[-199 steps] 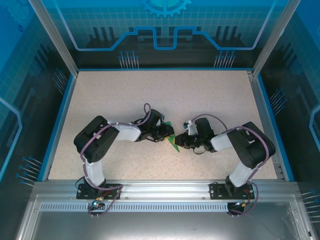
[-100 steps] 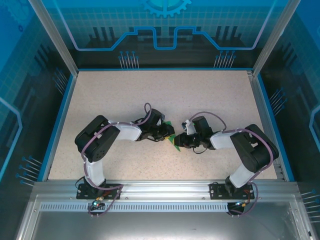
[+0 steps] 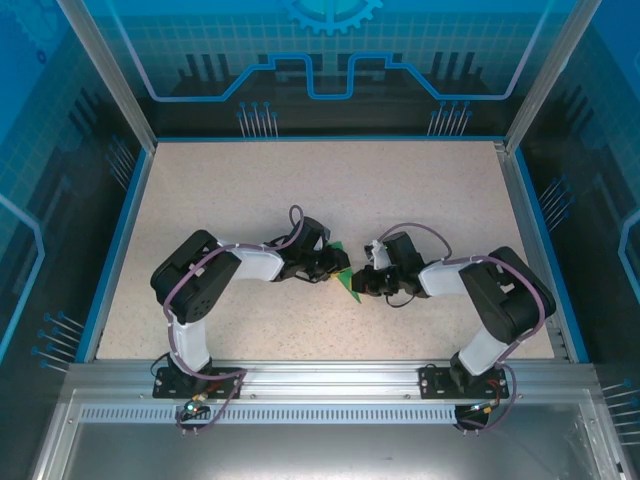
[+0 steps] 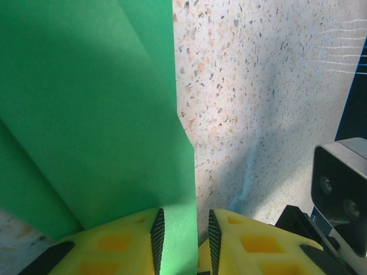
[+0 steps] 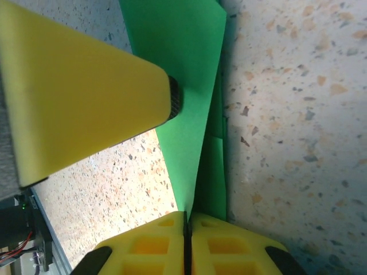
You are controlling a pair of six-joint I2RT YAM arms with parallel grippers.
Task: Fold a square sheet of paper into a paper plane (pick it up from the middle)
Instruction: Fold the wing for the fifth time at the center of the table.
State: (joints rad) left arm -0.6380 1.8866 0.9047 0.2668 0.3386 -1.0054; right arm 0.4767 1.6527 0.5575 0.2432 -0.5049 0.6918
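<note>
Two grippers meet over the paper (image 3: 347, 283) in the top view, near the middle of the table (image 3: 420, 190) and toward its near edge. The left gripper (image 3: 335, 268) reaches in from the left and the right gripper (image 3: 362, 283) from the right. Both arms are bent at the elbow, forearms low and pointing inward, so the wrists almost face each other. A crease looks to be in the making. To do it well, I judge that one claw should pin the sheet flat while the other pinches along the fold line. Edges should be matched before any pressing, and there should be no pulling that drags the thin sheet.

From the left wrist, the paper (image 4: 92, 114) lies folded on the speckled table (image 4: 258, 86), one straight edge running away from the camera. The left gripper (image 4: 182, 240) straddles that edge. Its jaws stand a little apart with a dark slit beside the paper, so it looks loose rather than clamped.

From the right wrist, the right gripper (image 5: 186, 229) has its pads pressed together on a thin upright fold of paper (image 5: 183, 74). The tip of a left finger (image 5: 86, 97) touches the paper's face from the side.
</note>
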